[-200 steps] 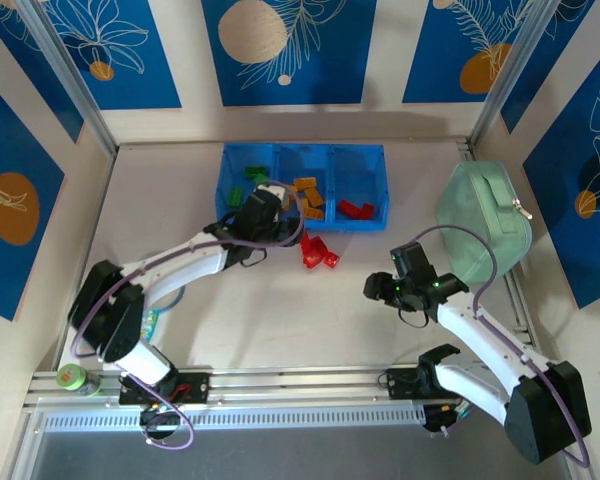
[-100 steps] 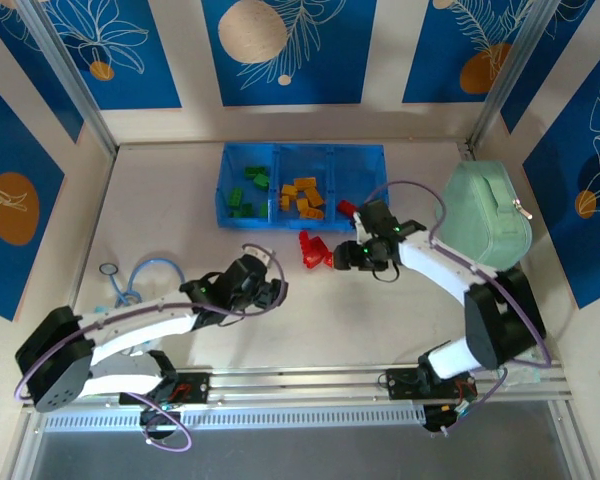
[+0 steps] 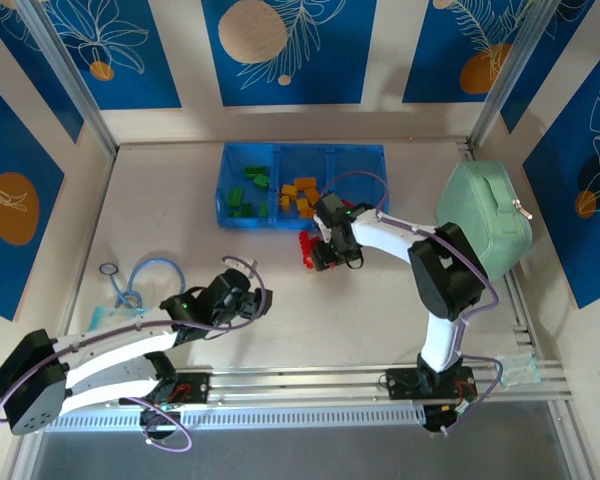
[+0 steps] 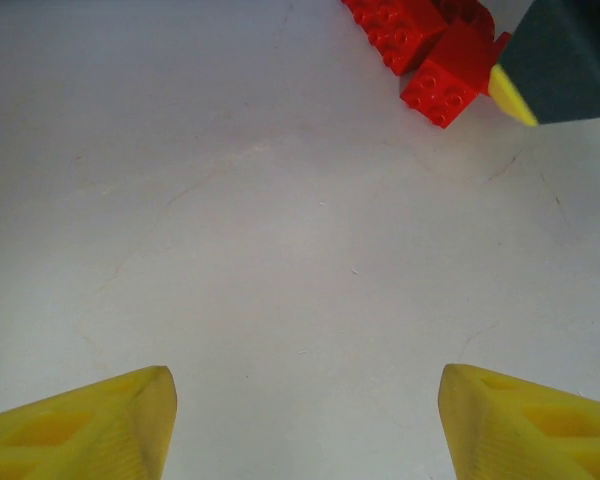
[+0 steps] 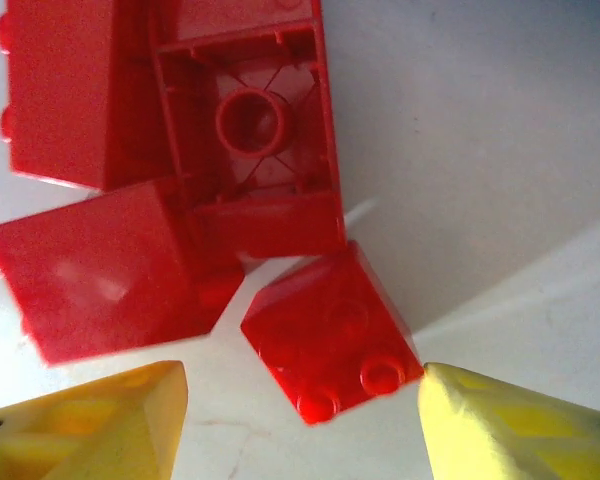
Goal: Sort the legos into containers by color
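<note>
A: How many red studded plastic bricks (image 5: 250,120) lie loose on the white counter (image 4: 300,250)?
B: Four, clustered at 6 o'clock from the translucent blue three-compartment tray (image 3: 221,185). There the right pincer (image 5: 302,390) gapes around the smallest; the left pincer (image 4: 308,400), wide and empty, sits at their 8 o'clock.

Mint-green zip case (image 3: 485,225) on table (image 3: 380,320), right; blue loop (image 3: 128,295), maybe cord, left.

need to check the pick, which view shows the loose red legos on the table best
Right wrist view: the red legos are close up, with studs and one hollow underside clear. Top external shows them as a small red cluster, partly under the right gripper. Left wrist catches a few at its top edge, cut off by the frame.
</note>
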### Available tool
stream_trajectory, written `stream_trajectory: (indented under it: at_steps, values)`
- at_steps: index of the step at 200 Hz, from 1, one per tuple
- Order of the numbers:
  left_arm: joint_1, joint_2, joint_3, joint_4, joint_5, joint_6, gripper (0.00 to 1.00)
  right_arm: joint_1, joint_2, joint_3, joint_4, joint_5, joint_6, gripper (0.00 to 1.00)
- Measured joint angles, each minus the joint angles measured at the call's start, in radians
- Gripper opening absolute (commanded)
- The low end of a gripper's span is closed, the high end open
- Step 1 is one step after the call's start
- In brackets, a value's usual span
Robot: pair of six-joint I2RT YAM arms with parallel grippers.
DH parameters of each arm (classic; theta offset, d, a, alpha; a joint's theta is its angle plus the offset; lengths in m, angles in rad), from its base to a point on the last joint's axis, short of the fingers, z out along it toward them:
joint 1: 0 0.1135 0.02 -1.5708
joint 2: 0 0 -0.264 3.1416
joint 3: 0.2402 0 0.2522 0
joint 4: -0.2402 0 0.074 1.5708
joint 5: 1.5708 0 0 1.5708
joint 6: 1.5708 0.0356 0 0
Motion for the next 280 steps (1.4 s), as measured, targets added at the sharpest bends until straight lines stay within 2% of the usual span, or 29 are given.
stream_trajectory:
  at_steps: [48, 111, 136, 172, 198, 233, 265, 280]
  values:
    - [0.0, -0.017, -0.012, -0.003, -0.01, 0.0, 0.68, 0.004, 0.068, 0.054, -0.027, 0.052, -0.018, 0.62]
    - [0.0, -0.017, -0.013, -0.006, -0.013, 0.0, 0.67, 0.029, 0.083, 0.071, -0.029, 0.078, -0.023, 0.41]
    - [0.0, -0.017, -0.013, -0.006, -0.013, 0.0, 0.67, 0.043, 0.062, 0.05, -0.021, 0.092, -0.013, 0.36]
    - [0.0, -0.017, -0.013, -0.006, -0.013, 0.0, 0.66, 0.039, -0.038, 0.032, -0.06, 0.112, -0.013, 0.35]
    - [0.0, -0.017, -0.013, -0.006, -0.013, 0.0, 0.66, -0.015, -0.109, 0.088, -0.113, 0.129, 0.001, 0.35]
    - [0.0, -0.019, -0.015, -0.01, -0.013, -0.001, 0.65, -0.165, -0.111, 0.234, -0.148, 0.142, 0.022, 0.35]
    - [-0.003, -0.056, -0.019, -0.038, -0.022, -0.008, 0.65, -0.253, -0.023, 0.38, -0.18, 0.141, 0.024, 0.36]
    - [-0.007, -0.084, -0.022, -0.053, -0.028, -0.008, 0.65, -0.266, 0.046, 0.448, -0.197, 0.14, 0.027, 0.44]
